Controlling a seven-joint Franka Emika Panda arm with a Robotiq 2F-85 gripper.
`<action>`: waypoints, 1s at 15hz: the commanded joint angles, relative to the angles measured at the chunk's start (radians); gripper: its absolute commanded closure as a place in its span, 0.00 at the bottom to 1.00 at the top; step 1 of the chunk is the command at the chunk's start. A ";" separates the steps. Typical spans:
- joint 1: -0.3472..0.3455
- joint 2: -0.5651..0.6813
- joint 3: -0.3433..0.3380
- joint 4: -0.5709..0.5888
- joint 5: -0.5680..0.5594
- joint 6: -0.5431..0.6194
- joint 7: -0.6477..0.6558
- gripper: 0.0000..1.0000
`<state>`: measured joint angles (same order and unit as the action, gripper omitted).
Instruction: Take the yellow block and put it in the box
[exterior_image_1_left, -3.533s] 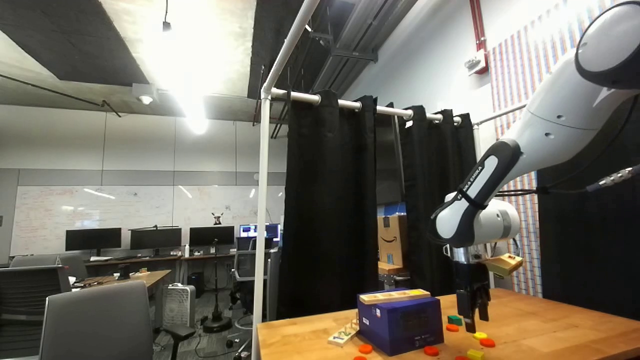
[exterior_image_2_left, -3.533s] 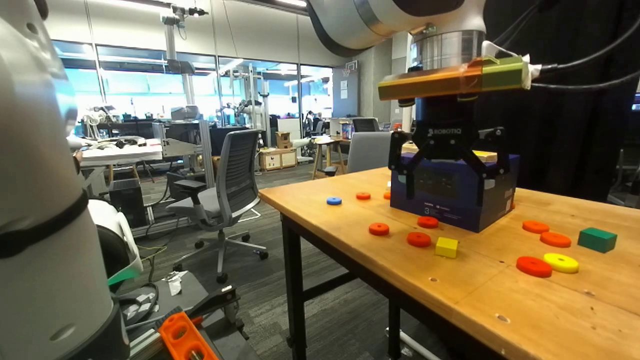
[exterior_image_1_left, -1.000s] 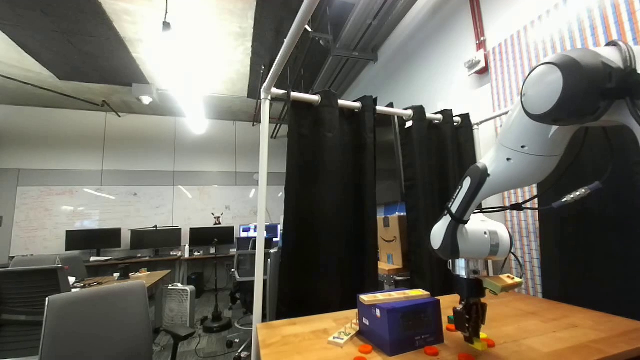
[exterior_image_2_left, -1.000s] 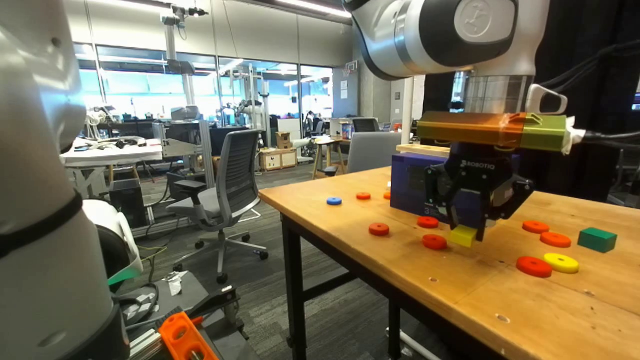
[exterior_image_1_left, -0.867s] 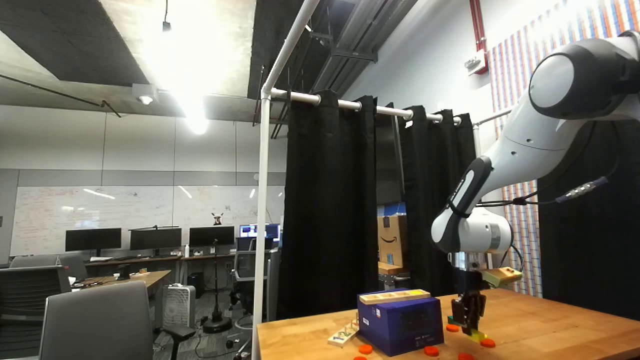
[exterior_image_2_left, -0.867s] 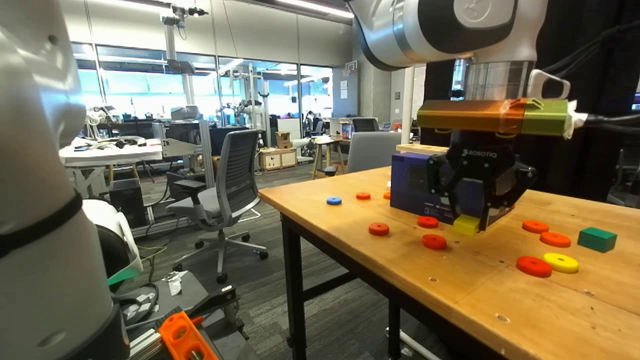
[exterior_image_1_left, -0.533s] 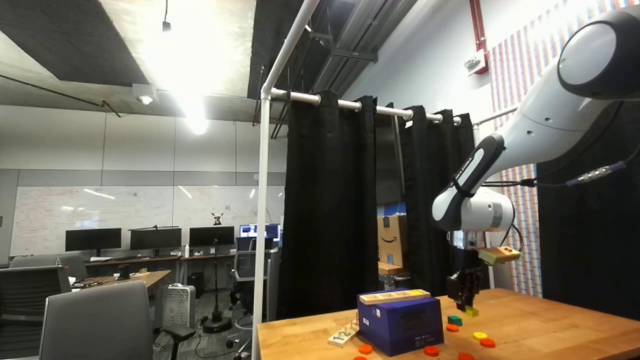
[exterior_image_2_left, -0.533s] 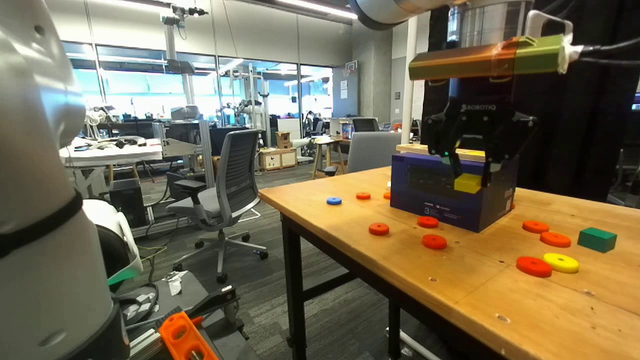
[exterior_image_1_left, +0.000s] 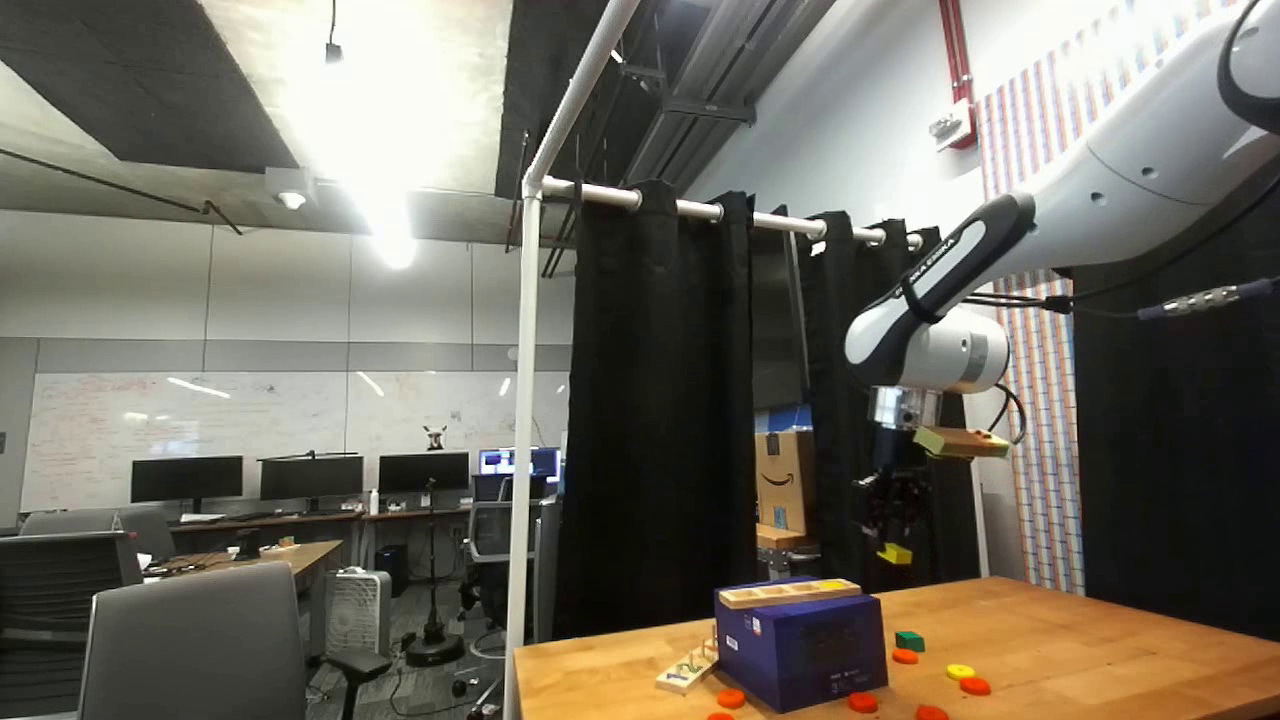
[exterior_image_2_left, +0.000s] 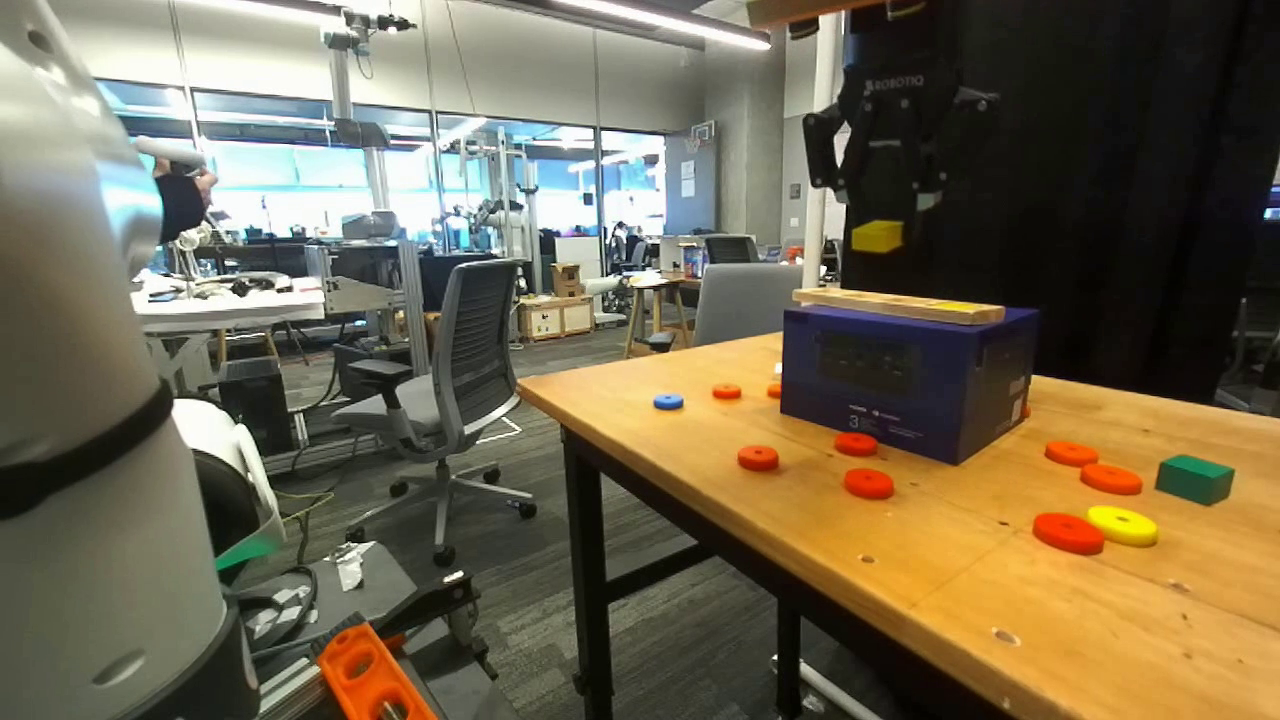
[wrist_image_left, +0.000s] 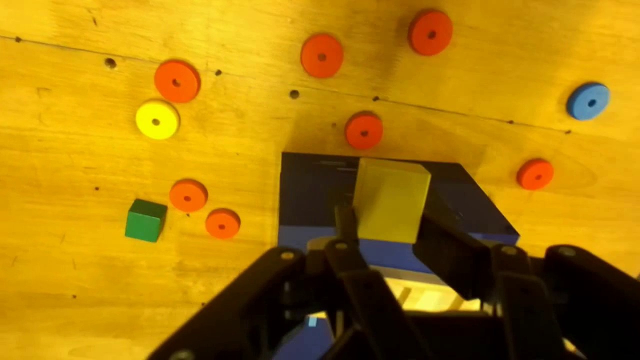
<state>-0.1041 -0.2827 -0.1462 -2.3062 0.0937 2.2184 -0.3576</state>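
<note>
The Robotiq gripper (wrist_image_left: 386, 225) is clasping the yellow block (exterior_image_2_left: 877, 236) aloft; in an exterior view, the purple-blue box (exterior_image_2_left: 905, 385) is sitting at the block's six o'clock, not clearly open. Picking is looking done, placing is remaining.

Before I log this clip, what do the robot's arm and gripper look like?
The arm is white with black sections, dark cables and a metallic connector. An orange and yellow-green housing is mounted below a silvery collar. The gripper is black and jointed, with pale ROBOTIQ lettering.
</note>
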 joint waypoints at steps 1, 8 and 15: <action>0.035 0.007 0.011 0.090 0.035 -0.042 0.073 0.79; 0.082 0.140 0.023 0.244 0.120 -0.051 0.108 0.78; 0.067 0.282 0.035 0.361 0.193 -0.083 0.124 0.78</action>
<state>-0.0244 -0.0637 -0.1211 -2.0283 0.2538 2.1761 -0.2540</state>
